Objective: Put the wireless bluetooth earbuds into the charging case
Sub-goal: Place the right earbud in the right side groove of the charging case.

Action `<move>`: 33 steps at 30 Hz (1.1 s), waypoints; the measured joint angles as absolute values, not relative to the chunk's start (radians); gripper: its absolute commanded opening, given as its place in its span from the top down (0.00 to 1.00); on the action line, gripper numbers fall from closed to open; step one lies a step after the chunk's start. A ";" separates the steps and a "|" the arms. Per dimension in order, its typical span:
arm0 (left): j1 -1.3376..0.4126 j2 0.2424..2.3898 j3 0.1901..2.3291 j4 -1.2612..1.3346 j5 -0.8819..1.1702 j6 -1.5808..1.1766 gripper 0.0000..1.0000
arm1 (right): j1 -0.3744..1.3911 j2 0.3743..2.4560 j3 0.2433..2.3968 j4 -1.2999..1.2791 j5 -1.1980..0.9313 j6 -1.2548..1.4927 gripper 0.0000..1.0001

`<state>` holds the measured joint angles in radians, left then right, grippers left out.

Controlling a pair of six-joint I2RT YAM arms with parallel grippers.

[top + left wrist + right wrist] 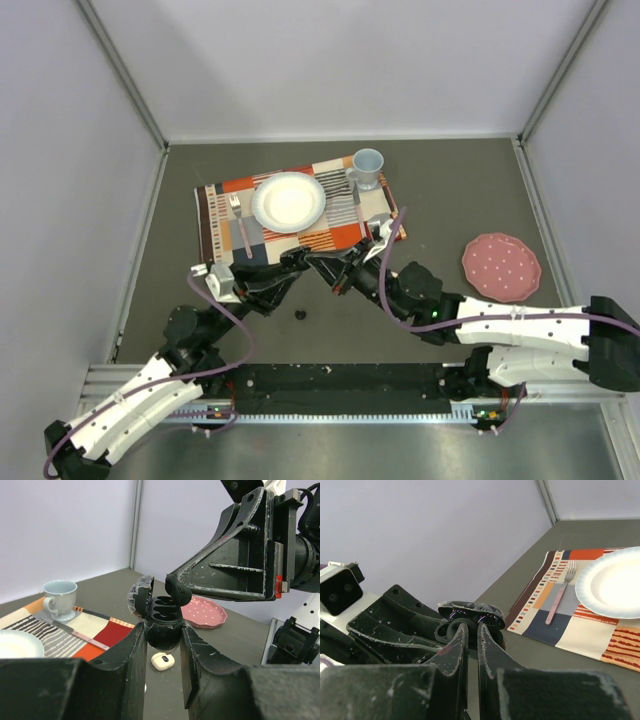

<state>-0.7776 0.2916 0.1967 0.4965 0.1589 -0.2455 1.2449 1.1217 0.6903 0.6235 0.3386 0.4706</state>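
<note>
Dark grey table (450,190) between pale walls. Above its near part, off the surface: black charging case (155,607), lid swung open to the left, wells showing. Clamped at the lower body by the left gripper (162,630), fingers narrow on both sides of it. Just over the open wells, black earbud (178,591), pinched at the tip of the right gripper (471,627), fingers almost together; touching the case or not, cannot tell. Below on the table, small white piece (162,661), too unclear to name. Further out: striped placemat (225,200) with white plate (289,200), fork (240,222) and blue cup (367,168); pink plate (500,267) well apart on the right.
</note>
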 measured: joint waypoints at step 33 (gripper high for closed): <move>-0.780 0.267 0.155 0.560 0.141 -0.278 1.00 | 1.304 1.173 0.667 0.711 0.492 0.392 0.88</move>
